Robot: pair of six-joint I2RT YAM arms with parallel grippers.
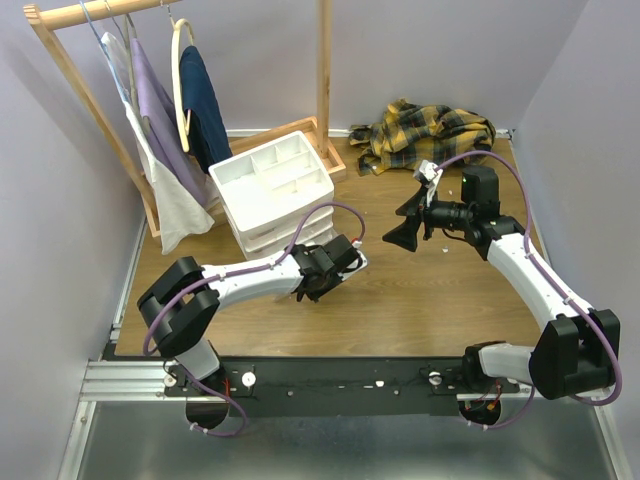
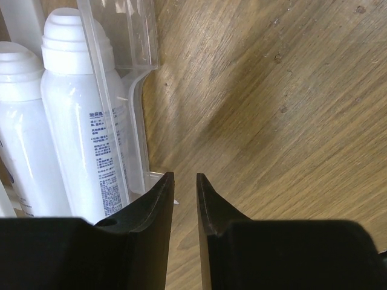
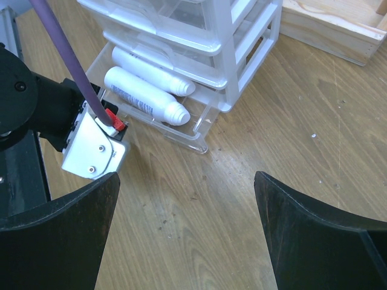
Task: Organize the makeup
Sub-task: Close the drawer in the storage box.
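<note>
Two white capped bottles (image 3: 145,96) (image 3: 154,69) of the makeup lie side by side in the pulled-out clear bottom drawer (image 3: 181,136) of the white drawer unit (image 1: 270,190). In the left wrist view the same bottles (image 2: 78,121) (image 2: 21,121) fill the left edge behind the drawer's clear wall (image 2: 130,109). My left gripper (image 2: 184,178) (image 1: 312,288) sits at the drawer's front corner over bare wood, its jaws a narrow gap apart and empty. My right gripper (image 3: 186,176) (image 1: 392,228) hovers wide open over the table, right of the drawer, holding nothing.
A yellow plaid cloth (image 1: 430,135) lies crumpled at the back right. A wooden clothes rack (image 1: 325,60) with hanging garments stands behind the drawer unit, and its base (image 3: 338,24) shows beside it. The left arm's wrist (image 3: 91,145) is close to the drawer's front.
</note>
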